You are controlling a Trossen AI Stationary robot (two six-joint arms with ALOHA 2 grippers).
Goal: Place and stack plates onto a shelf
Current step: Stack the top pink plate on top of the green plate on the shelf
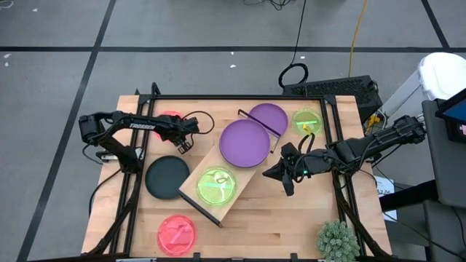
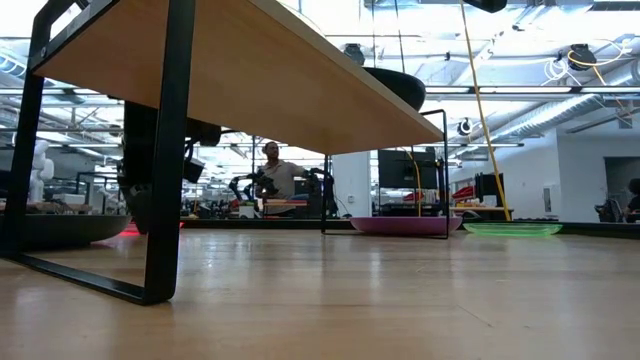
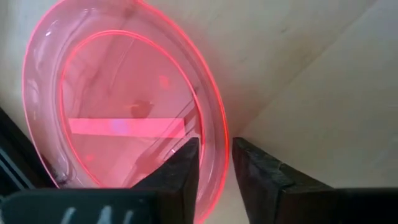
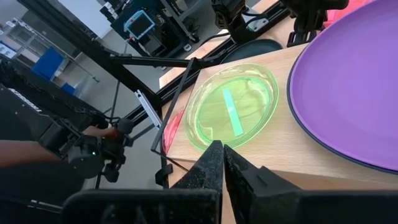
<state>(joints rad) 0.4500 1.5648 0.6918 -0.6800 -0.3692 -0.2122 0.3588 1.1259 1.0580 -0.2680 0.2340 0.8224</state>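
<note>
The shelf [image 1: 218,175] lies slantwise on mid-table and carries a purple plate [image 1: 244,142] and a lime-green plate [image 1: 216,186]. A second purple plate [image 1: 269,116] and a second lime-green plate [image 1: 307,121] lie flat on the table past it. A dark plate [image 1: 166,177] and a pink plate [image 1: 177,233] lie at the left near side. My left gripper [image 1: 185,137] is at another pink plate [image 1: 170,116], closing on its rim. My right gripper [image 1: 284,177] hangs shut just right of the shelf, touching nothing. My left gripper [image 3: 216,174] straddles the pink plate's rim [image 3: 219,146], not yet pinching it. One finger [image 3: 183,171] is inside the dish and the other finger [image 3: 258,177] is outside it. The fingers come from above, slanting. The plate still rests on the table.
A spiky green plant [image 1: 338,240] stands at the table's near right corner. Black frame rails [image 1: 338,167] run along both sides of the table. In the low view, the shelf's black leg [image 2: 165,150] stands close to the camera. A person [image 2: 272,175] sits far behind the table.
</note>
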